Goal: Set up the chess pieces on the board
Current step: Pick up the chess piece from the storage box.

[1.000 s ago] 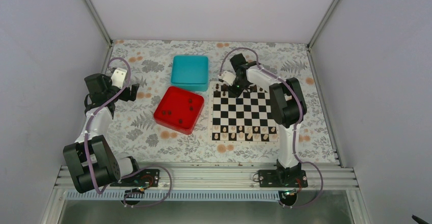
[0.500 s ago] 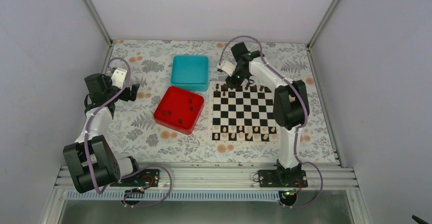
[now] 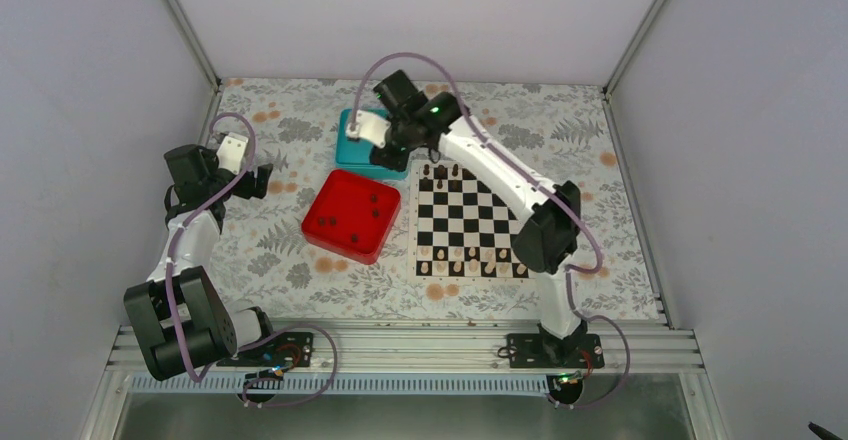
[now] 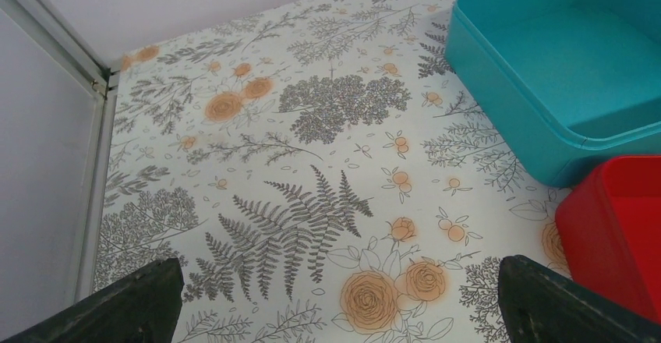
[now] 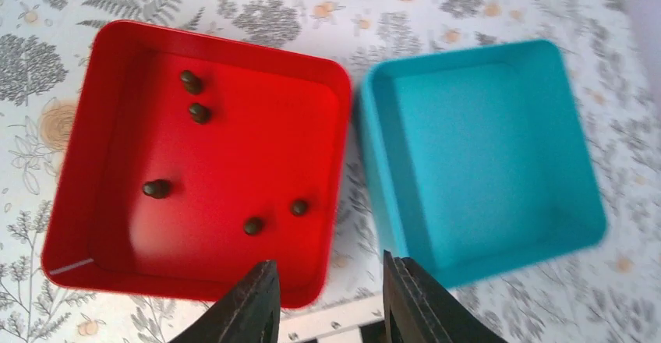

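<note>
A floral-patterned table (image 3: 300, 260) sat between plain pale walls (image 3: 80, 60). The left gripper (image 4: 339, 288) gaped wide; the right gripper (image 5: 327, 269) stood parted, empty.

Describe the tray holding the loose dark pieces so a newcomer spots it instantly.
Find the chequered board on the right of the floral table. Two square containers sit just left of it; the nearer one is the red tray. Unlike the empty teal box behind it, it holds five dark pieces.

A floral-print table (image 3: 280, 250) carries three things — a red tray (image 3: 340, 200) at centre, a teal box (image 5: 483, 156) just beyond it, a chequered board (image 3: 418, 230) on their right.
</note>
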Controlling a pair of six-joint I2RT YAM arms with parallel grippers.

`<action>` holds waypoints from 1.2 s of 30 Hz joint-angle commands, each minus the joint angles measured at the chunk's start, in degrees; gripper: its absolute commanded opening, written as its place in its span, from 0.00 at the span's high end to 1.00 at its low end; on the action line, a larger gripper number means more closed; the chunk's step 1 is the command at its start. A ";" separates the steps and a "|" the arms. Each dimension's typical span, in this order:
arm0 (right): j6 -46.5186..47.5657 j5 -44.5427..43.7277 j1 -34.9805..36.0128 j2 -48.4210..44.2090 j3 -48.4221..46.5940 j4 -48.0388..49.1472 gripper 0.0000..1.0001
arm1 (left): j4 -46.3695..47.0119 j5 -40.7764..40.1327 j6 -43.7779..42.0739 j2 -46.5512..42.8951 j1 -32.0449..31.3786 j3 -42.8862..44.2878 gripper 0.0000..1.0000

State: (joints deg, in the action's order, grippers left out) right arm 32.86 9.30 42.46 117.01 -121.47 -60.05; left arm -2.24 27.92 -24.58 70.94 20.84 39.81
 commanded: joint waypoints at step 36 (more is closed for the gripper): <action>0.70 -6.91 8.51 19.24 4.15 0.02 0.62 | 0.53 2.13 0.14 -1.25 1.04 -0.25 0.00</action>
State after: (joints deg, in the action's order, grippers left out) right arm 32.93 2.98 50.57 134.43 -117.49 -60.34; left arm -2.24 28.14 -24.58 70.87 21.43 39.81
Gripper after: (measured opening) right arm 0.378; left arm 0.999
